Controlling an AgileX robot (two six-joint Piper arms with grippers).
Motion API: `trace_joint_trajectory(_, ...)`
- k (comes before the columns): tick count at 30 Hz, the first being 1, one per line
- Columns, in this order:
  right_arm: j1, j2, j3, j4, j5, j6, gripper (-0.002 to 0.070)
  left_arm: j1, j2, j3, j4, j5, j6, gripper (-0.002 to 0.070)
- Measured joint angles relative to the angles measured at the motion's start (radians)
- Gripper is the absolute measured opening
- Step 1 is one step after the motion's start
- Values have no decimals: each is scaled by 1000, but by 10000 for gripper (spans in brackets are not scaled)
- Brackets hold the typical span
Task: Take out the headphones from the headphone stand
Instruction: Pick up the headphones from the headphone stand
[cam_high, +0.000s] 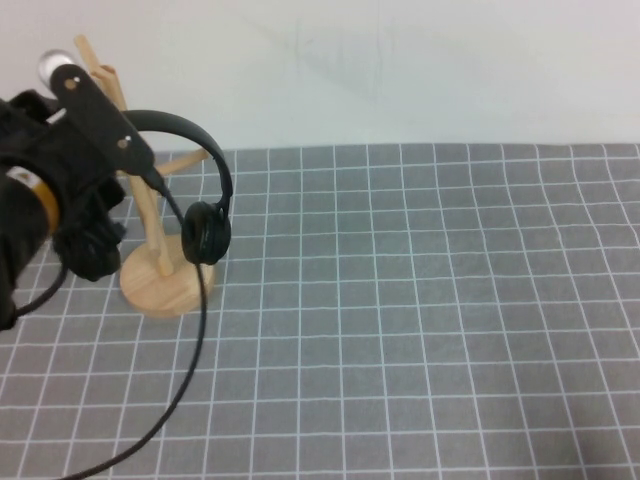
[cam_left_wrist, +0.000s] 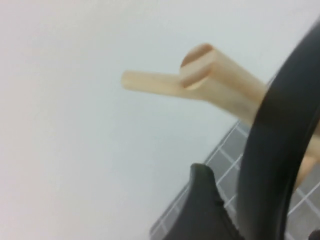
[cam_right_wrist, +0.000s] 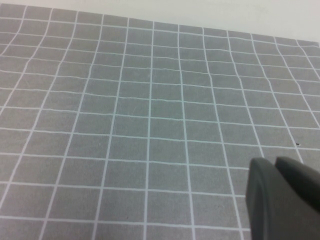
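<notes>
The black headphones hang on the light wooden stand at the table's far left; one ear cup shows beside the post, the other is hidden. My left gripper is at the top of the stand, on the headband. In the left wrist view the headband runs between the jaws, one finger lies against it, and the forked top of the stand is just behind. My right gripper is shut and empty above bare mat, out of the high view.
The grey gridded mat covers the table up to a white wall at the back. My left arm's black cable loops down in front of the stand base toward the front edge.
</notes>
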Motion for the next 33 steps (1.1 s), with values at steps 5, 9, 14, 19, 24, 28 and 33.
trace_joint_trajectory(5, 0, 0, 0, 0, 0, 0, -7, 0, 83, -15, 97, 64, -174, 449)
trace_joint_trajectory(9, 0, 0, 0, 0, 0, 0, -7, 0, 120, -19, 104, 192, -252, 449)
trace_joint_trajectory(14, 0, 0, 0, -1, 0, 0, -7, 0, 133, -19, 104, 210, -272, 449)
trace_joint_trajectory(19, 0, 0, 0, -1, 0, 0, -9, 0, 148, -28, 104, 210, -275, 449)
trace_joint_trajectory(24, 0, 0, 0, -1, 0, 0, -7, 0, 173, -74, 104, 208, -275, 448)
trace_joint_trajectory(28, 0, 0, 0, -1, 0, 0, -7, 16, 199, -112, 104, 206, -277, 434)
trace_joint_trajectory(33, 0, 0, 0, -2, 0, 0, -7, 21, 215, -125, 104, 185, -277, 373)
